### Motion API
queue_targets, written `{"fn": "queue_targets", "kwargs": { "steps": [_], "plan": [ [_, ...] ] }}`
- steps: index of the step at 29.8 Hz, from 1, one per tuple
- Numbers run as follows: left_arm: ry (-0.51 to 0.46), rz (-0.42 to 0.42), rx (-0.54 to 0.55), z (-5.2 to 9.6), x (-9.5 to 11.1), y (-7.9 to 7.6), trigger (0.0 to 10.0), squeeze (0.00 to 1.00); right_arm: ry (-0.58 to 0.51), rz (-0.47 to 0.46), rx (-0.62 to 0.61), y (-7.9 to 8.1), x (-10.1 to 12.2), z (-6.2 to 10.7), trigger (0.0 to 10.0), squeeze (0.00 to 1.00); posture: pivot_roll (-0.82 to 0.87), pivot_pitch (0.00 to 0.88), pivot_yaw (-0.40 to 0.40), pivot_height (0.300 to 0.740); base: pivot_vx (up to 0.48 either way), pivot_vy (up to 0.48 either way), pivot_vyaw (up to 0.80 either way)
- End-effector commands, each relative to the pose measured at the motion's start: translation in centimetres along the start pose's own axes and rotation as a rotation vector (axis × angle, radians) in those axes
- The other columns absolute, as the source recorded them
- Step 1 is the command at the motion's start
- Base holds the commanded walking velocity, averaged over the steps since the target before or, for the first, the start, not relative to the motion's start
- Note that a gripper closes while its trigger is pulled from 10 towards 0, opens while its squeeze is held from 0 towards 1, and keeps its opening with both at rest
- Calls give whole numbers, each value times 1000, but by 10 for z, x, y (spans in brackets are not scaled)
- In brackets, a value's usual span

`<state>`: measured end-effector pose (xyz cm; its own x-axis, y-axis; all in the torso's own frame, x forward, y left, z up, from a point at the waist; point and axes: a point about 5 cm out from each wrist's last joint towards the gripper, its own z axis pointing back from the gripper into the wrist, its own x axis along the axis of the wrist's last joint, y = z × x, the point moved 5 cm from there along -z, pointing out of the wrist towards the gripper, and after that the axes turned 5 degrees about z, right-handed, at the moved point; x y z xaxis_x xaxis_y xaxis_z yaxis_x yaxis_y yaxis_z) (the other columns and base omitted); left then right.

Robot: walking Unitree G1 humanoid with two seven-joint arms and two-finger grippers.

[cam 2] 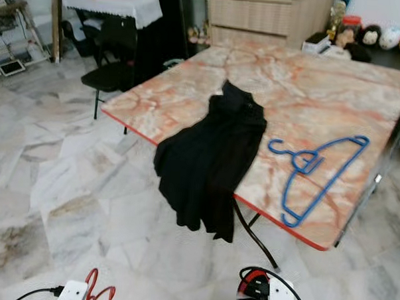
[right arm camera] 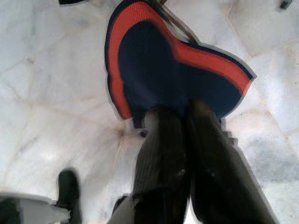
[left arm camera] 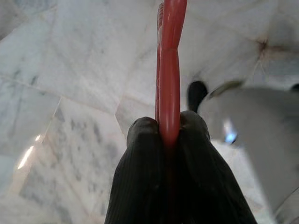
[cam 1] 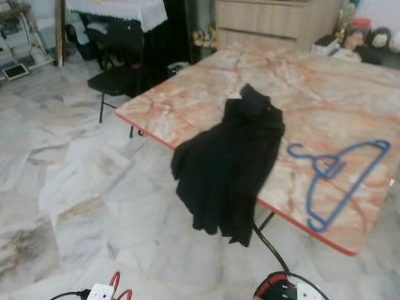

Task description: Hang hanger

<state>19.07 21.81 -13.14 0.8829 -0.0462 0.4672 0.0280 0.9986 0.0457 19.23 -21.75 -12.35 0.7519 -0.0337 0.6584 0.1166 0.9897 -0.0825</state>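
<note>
Marble-pattern table (cam 1: 336, 83) ahead, red trim on its edges. Blue hanger (cam 1: 338, 179) lies flat on the tabletop near the near-right corner, hook end toward the table's middle, long bar running along the right side. Black garment (cam 1: 229, 161) draped over the near edge close to the middle: upper part on the tabletop, lower part hanging off toward the floor. Garment and blue hanger near each other, not touching

Left gripper (left arm camera: 169, 133): fingers pinched narrow on a red hanger (left arm camera: 169, 60), thin red plastic bar clamped between the two pads and sticking out past the tips over the marble floor (cam 1: 59, 184). Red loop of it also visible at the bottom edge of the head view

Right gripper (right arm camera: 180, 114): fingers close together, tips against a navy and red fabric item (right arm camera: 163, 60) above the floor; cannot tell whether they actually grip it

Black chair (cam 1: 113, 76) beyond the table's far-left corner, wooden cabinet (cam 1: 272, 17) behind the far edge
</note>
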Motion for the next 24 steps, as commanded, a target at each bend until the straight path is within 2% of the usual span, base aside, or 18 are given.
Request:
{"fn": "queue_targets", "kwargs": {
  "steps": [1,15,24],
  "plan": [
    [11,-8,22,2,-2,10,10000,0,-14,-18,26,10,3,0,10000,0,-35,0,73,740,0,356,0],
    [11,-10,20,2,-2,10,10000,0,-11,-10,12,8,2,-1,10000,0,-34,0,72,740,0,356,0],
    [12,-17,20,2,-3,11,10000,0,5,-42,-4,5,0,-1,10000,0,-36,0,73,740,0,356,0]
  ]
}}
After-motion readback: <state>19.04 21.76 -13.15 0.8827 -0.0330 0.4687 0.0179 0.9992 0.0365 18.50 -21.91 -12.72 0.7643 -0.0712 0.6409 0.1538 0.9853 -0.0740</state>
